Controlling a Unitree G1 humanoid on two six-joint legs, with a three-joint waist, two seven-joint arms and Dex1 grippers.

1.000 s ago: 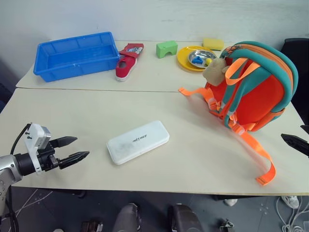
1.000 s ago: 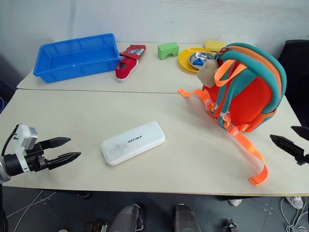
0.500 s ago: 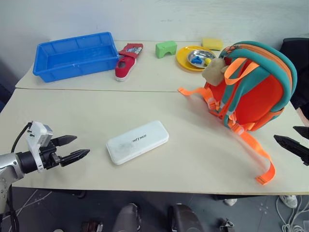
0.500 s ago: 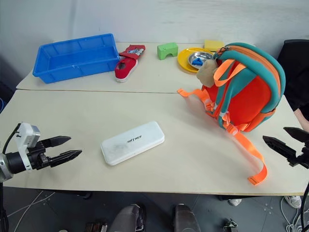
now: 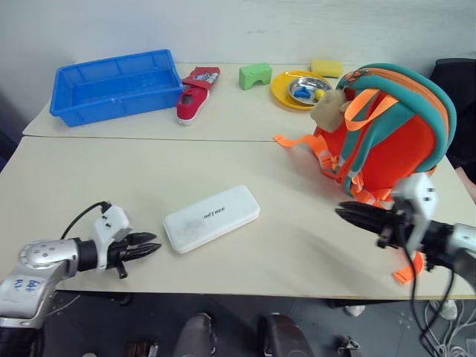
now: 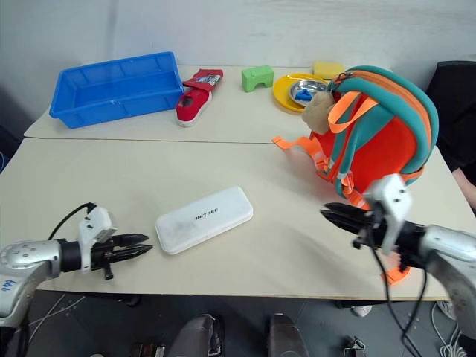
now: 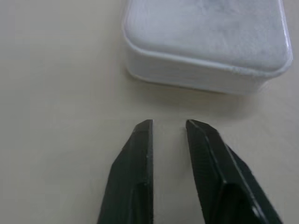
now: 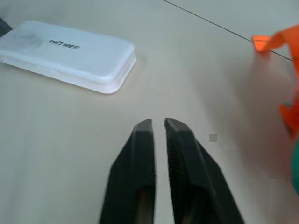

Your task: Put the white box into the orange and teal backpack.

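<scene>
The white box [image 5: 211,219] lies flat on the near table [image 5: 89,178], lengthwise on a slant, well apart from the backpack [image 5: 387,126], which stands upright at the table's right side with its straps trailing toward the edge. The left gripper [image 5: 151,246] sits low over the table just beside the box's near-left end, its fingers drawn close with only a narrow gap between them and nothing held. The right gripper [image 5: 343,211] hovers in front of the backpack, pointing toward the box, its fingers nearly closed and empty. The step in hand looks like the approach to the box. Since the box is thin and lies flat, narrowed fingers cannot straddle it; a good pick probably means spreading them first, then taking the box across its short width near the end, or nudging it to lift an edge. Whether the backpack's top is open cannot be told from here, so the right arm may need to hold it open.
</scene>
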